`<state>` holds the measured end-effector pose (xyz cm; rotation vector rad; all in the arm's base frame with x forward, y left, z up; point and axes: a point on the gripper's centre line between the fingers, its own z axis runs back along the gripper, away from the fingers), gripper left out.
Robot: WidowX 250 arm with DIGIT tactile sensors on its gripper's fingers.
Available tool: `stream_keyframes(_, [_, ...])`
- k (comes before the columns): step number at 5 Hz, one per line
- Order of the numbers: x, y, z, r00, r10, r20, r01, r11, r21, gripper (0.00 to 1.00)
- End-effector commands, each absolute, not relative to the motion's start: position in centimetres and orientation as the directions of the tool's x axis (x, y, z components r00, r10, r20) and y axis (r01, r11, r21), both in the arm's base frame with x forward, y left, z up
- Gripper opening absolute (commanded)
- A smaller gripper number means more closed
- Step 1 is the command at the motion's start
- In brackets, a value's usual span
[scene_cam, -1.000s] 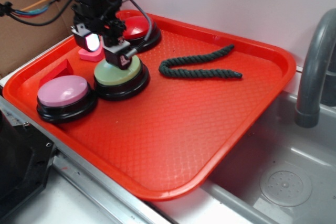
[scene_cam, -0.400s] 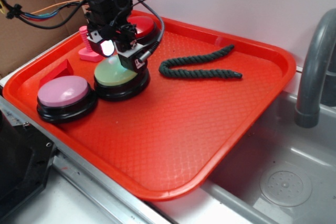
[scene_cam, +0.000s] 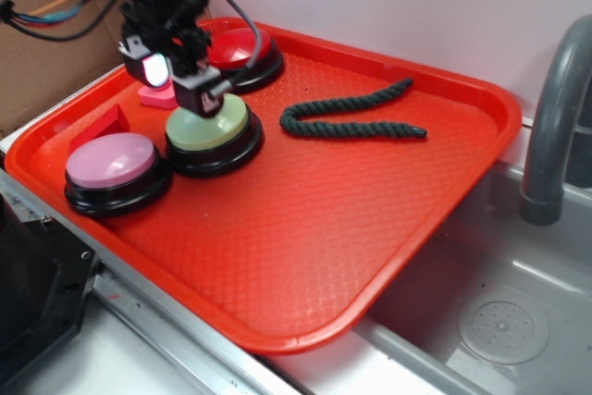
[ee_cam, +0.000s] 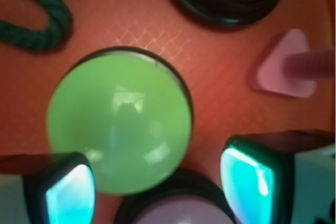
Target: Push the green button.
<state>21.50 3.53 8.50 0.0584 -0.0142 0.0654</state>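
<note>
The green button (scene_cam: pixel 211 123) has a pale yellow-green dome on a black round base and sits on the left part of the red tray (scene_cam: pixel 305 344). My gripper (scene_cam: pixel 180 83) hangs over the button's back left edge, open, with nothing between its fingers. In the wrist view the green button (ee_cam: pixel 118 127) fills the middle left. The gripper (ee_cam: pixel 157 187) straddles its near edge, and both glowing fingertips (ee_cam: pixel 249 177) sit at the bottom corners. Whether a finger touches the dome I cannot tell.
A pink-topped button (scene_cam: pixel 113 162) stands just left of the green one and a red-topped button (scene_cam: pixel 242 46) behind it. A dark green rope (scene_cam: pixel 356 117) lies to the right. A pink peg on a triangular base (ee_cam: pixel 283 64) and a red wedge (scene_cam: pixel 100 124) are nearby. Sink (scene_cam: pixel 490 312) and faucet (scene_cam: pixel 555 127) are on the right.
The gripper went down and right onto the green button's top, then came back up and to the left. Its jaws stayed open and the button did not shift.
</note>
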Motion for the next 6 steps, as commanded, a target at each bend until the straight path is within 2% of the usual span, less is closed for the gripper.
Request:
stream_keyframes(1, [22.2, 4.3, 11.5, 0.991, 0.067, 0.115, -0.079, 0.992, 0.103, 1.00])
stream_keyframes(6, [21.8, 4.3, 14.0, 0.989, 0.093, 0.111, -0.103, 0.991, 0.085, 1.00])
